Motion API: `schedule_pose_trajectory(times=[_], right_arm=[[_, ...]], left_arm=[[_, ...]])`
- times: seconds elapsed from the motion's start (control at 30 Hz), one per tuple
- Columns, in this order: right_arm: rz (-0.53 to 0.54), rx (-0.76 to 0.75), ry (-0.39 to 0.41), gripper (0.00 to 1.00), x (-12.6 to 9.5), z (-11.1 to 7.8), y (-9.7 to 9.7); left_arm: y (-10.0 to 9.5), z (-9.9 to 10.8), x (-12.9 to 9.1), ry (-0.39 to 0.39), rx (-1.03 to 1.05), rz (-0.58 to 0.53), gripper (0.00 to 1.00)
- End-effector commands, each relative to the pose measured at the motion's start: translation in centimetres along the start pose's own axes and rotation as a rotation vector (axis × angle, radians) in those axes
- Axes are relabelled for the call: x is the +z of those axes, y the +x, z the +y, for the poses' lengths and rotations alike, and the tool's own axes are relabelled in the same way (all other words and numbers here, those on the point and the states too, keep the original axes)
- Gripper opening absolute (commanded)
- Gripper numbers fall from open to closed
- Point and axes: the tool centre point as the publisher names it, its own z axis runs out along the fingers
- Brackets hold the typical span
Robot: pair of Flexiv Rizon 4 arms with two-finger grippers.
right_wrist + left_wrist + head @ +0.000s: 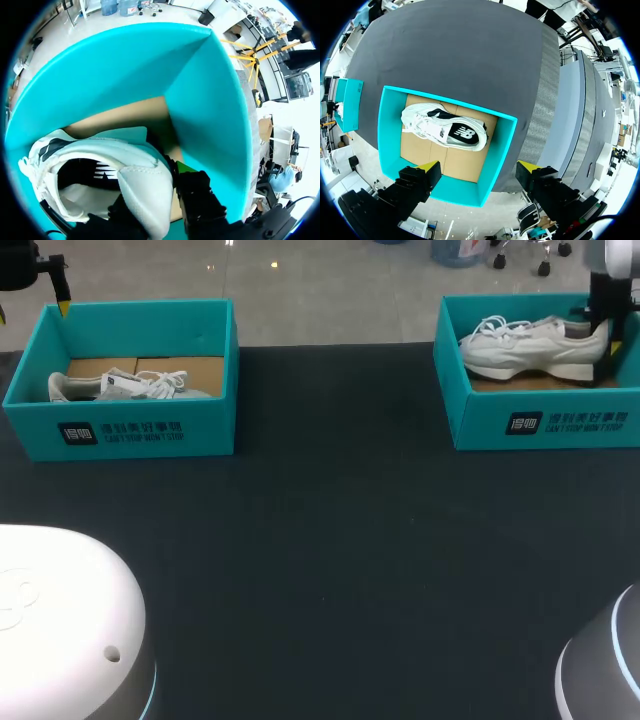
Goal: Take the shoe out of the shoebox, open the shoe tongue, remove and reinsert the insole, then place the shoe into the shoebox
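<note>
Dark table (330, 540), the left shoebox (120, 430) and right shoebox (540, 420) at its far corners.
In the right shoebox the white shoe (520, 345) lies left to right, toe toward the table's middle, its heel pinched by the right gripper (152, 185). The left gripper (479, 167) hangs spread over the left shoebox.

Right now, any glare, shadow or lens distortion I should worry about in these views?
Head view: table is matte, no glare; the near wall of the left box hides the lower part of the left shoe. Left wrist view: fisheye bows that box's walls; its shoe is evenly lit. Right wrist view: right shoe very close, its opening dark; right box wall strongly curved.
</note>
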Motion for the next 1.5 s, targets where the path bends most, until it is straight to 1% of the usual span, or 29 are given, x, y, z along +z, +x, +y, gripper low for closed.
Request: schedule_pose_trajectory(times=[0.03,0.23,0.3,0.37,0.43,0.57,0.8,0.97,1.2,1.33,1.5], right_arm=[[0.006,-0.010,-0.002,0.00,-1.8,-0.2,-1.0],[0.005,-0.026,-0.023,0.00,-4.4,-0.8,-2.4],[0.000,-0.009,-0.020,0.00,-5.4,-1.1,-3.0],[0.003,0.026,-0.006,0.00,-6.4,-1.5,-3.6],[0.013,0.078,-0.015,0.00,-7.3,-1.8,-4.1],[-0.011,0.173,-0.018,0.00,-8.6,-2.7,-4.9],[-0.011,0.229,-0.075,0.00,-11.9,-4.6,-5.3],[-0.004,0.240,-0.119,0.00,-14.5,-6.3,-5.4],[-0.011,0.224,-0.131,0.00,-17.3,-8.7,-5.4],[-0.011,0.225,-0.121,0.00,-18.5,-9.7,-5.4],[-0.011,0.225,-0.121,0.00,-18.5,-9.7,-5.4]], left_arm=[[0.0,-0.1,0.0,-0.002,0.000,0.002,1.00],[0.0,-0.1,0.0,-0.002,0.000,0.002,1.00],[0.0,-0.1,0.0,-0.002,0.000,0.002,1.00],[0.0,-0.1,0.0,-0.002,0.000,0.002,1.00],[0.0,-0.1,0.0,-0.002,0.000,0.002,1.00],[0.0,-0.1,0.0,-0.002,0.000,0.002,1.00],[0.0,-0.1,0.0,-0.002,0.000,0.002,1.00],[0.0,-0.1,0.0,-0.002,0.000,0.002,1.00],[0.0,-0.1,0.0,-0.002,0.000,0.002,1.00],[0.0,-0.1,0.0,-0.002,0.000,0.002,1.00],[0.0,-0.1,0.0,-0.002,0.000,0.002,1.00]])
